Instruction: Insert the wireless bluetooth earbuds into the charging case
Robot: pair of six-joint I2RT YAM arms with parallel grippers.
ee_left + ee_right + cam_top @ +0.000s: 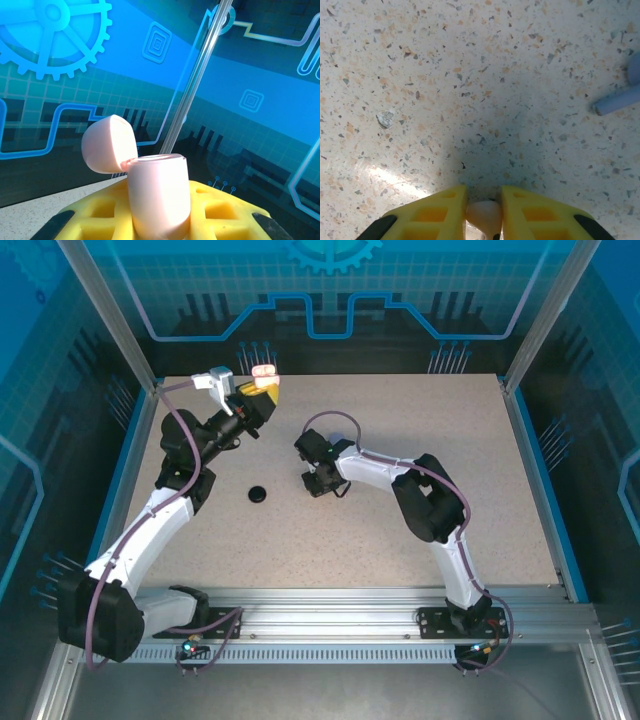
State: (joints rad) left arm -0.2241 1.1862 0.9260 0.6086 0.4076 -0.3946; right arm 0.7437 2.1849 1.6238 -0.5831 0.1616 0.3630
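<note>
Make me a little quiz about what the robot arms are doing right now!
1. True or false: the lid of the pink case held in the left fingers is shut.
2. What sits between the right fingers? A) a spoon B) a pale pink earbud C) a yellow ball
3. Fill in: the black round thing lies on the ____, between the two arms.

Key: 1 false, the lid is open. 2 B. 3 table.
</note>
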